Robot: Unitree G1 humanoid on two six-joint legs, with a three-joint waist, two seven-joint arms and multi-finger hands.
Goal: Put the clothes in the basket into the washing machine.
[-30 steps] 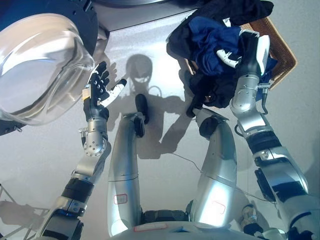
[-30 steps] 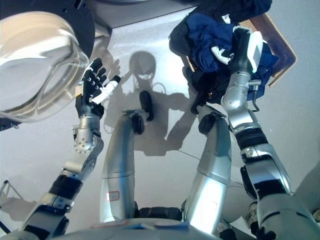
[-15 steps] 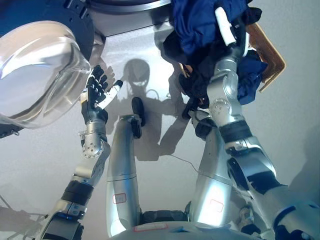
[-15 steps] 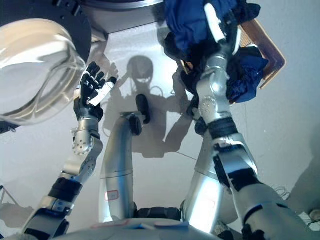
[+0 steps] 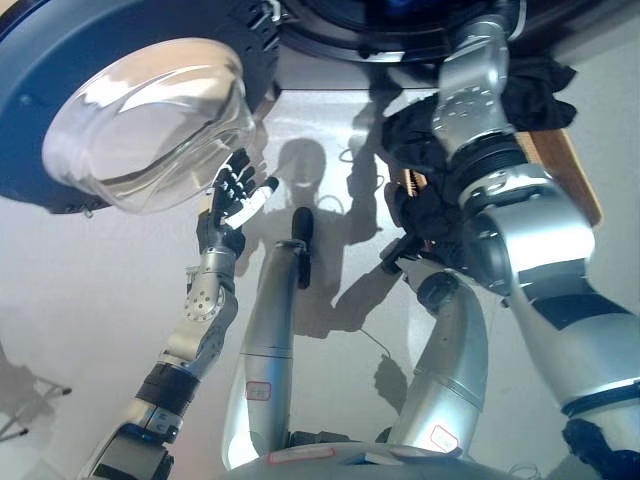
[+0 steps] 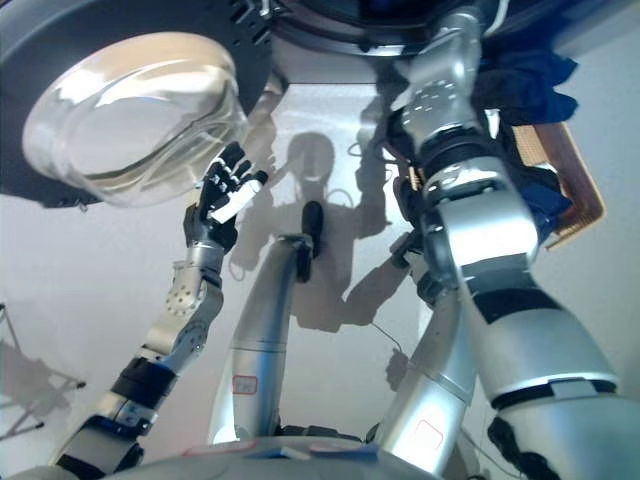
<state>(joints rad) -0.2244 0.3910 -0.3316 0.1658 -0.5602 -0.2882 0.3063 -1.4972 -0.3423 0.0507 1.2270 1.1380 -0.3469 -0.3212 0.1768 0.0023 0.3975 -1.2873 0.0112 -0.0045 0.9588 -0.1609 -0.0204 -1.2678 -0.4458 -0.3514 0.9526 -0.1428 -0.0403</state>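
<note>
The washing machine's round opening (image 5: 370,25) is at the top, with its glass door (image 5: 150,120) swung open at the upper left. My right arm (image 5: 480,90) reaches up into the opening, and its hand is past the view's top edge. A bit of blue cloth (image 6: 395,8) shows inside the opening. The wicker basket (image 6: 565,190) stands at the right, holding dark clothes (image 5: 425,140) and a blue garment (image 6: 530,80), partly hidden behind my right arm. My left hand (image 5: 232,195) is open and raised, just below the door's glass.
The machine's dark front (image 5: 40,110) spans the top left. A pale floor (image 5: 90,300) lies to the left and below. A thin dark metal leg (image 5: 25,410) shows at the lower left edge.
My right arm has lifted the blue garment from the basket up into the machine's opening, and its hand has left the view. The camera has tilted up. My left hand stays open by the door.
</note>
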